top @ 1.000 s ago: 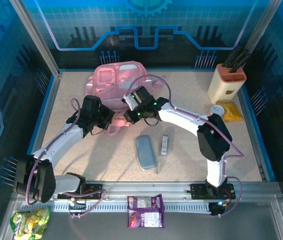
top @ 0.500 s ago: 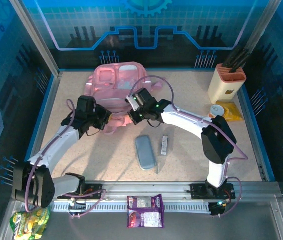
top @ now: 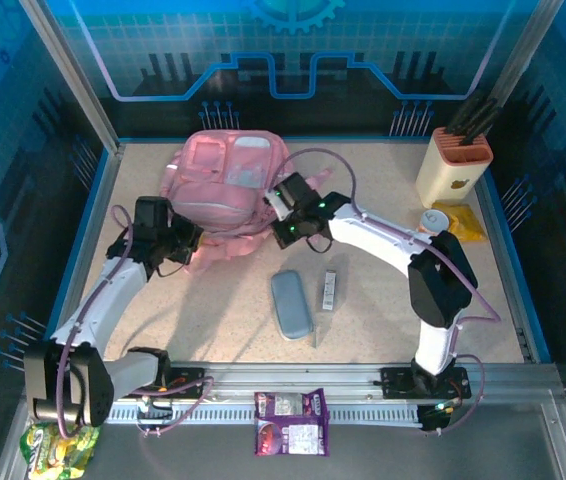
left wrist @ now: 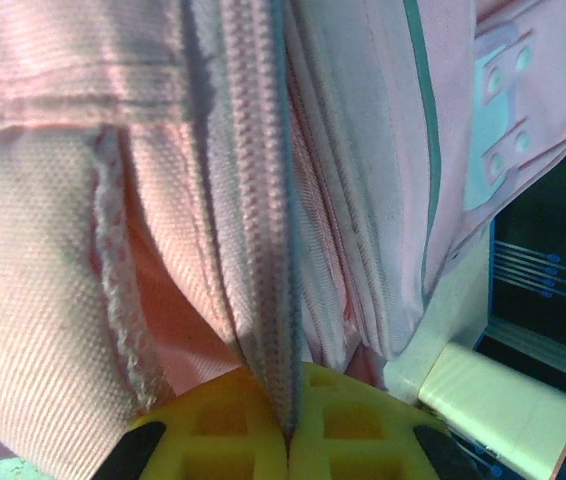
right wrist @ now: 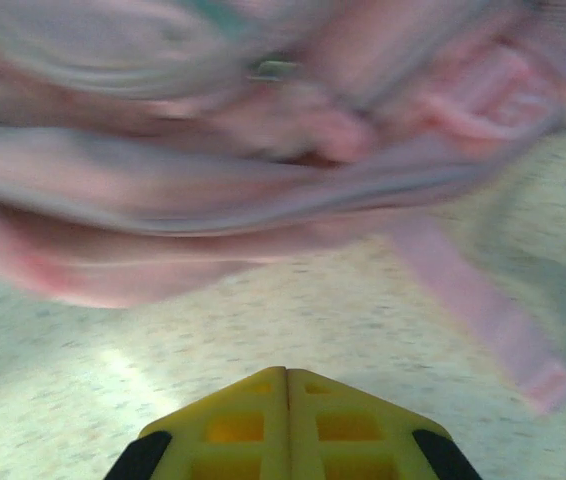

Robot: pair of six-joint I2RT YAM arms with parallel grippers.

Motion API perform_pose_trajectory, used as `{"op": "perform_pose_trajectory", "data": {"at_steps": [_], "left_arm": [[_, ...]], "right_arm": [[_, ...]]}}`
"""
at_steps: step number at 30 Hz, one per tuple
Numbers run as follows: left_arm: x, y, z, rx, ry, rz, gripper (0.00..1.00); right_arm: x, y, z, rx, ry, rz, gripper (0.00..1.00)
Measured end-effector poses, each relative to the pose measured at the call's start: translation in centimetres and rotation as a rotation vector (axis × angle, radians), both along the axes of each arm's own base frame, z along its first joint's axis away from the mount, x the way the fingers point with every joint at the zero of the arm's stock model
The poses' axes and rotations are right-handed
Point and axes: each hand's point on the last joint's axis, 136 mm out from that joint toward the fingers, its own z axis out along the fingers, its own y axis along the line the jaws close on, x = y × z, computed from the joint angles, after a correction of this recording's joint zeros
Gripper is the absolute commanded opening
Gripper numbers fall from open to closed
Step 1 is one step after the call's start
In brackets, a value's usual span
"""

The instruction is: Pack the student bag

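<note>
The student bag (top: 221, 182), a big pink backpack, lies at the back of the table, left of centre. My left gripper (top: 189, 245) is at its near left edge. In the left wrist view its yellow jaws (left wrist: 289, 435) are shut on the bag's zip seam (left wrist: 258, 220). My right gripper (top: 275, 218) is at the bag's right side. In the right wrist view it (right wrist: 286, 372) is shut with nothing in it, low over the speckled table. The blurred bag (right wrist: 263, 180) and a pink strap (right wrist: 483, 310) are just ahead of it.
A grey pencil case (top: 291, 304) and a small silvery packet (top: 330, 290) lie mid-table. A beige holder with an orange top (top: 453, 165), a white cup (top: 433, 220) and a yellow packet (top: 460, 222) stand at back right. A purple snack pack (top: 291, 422) and a green one (top: 60, 443) lie by the front rail.
My left gripper has drawn the bag's edge to the left, and the bag has spread out flatter. My right gripper has shut and shifted slightly right, off the bag.
</note>
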Motion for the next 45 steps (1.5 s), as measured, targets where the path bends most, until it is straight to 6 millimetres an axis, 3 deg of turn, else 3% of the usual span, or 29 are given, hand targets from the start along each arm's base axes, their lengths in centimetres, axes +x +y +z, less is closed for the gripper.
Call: {"op": "perform_pose_trajectory", "data": {"at_steps": [2,3,6,7,11,15,24,30,45], "left_arm": [[0.1,-0.4,-0.3,-0.003,0.008,-0.008,0.00],[0.1,-0.5,-0.3,-0.006,0.010,-0.009,0.00],[0.1,-0.5,-0.3,-0.008,0.009,-0.008,0.00],[0.1,-0.5,-0.3,-0.008,0.009,-0.007,0.00],[0.1,-0.5,-0.3,-0.009,0.009,-0.008,0.00],[0.1,-0.5,-0.3,-0.010,0.007,-0.007,0.00],[0.2,-0.5,-0.3,-0.014,0.007,-0.003,0.00],[0.2,-0.6,-0.4,-0.015,0.009,-0.006,0.00],[0.2,-0.7,-0.5,-0.013,0.013,-0.010,0.00]], "right_arm": [[-1.7,2.4,0.8,0.050,0.015,0.067,0.17],[-2.4,3.3,1.0,0.077,0.028,0.095,0.25],[-2.6,4.0,1.5,0.140,0.058,0.120,0.44],[-2.3,4.0,1.7,0.158,0.059,0.119,0.46],[-0.5,3.5,1.8,0.209,0.076,0.110,0.47],[0.8,3.3,0.2,0.251,0.136,0.108,0.50],[0.5,4.8,-0.3,0.336,0.186,0.151,0.59],[0.7,5.4,-1.7,0.351,0.218,0.155,0.66],[0.0,6.3,-1.4,0.413,0.209,0.224,0.56]]}}
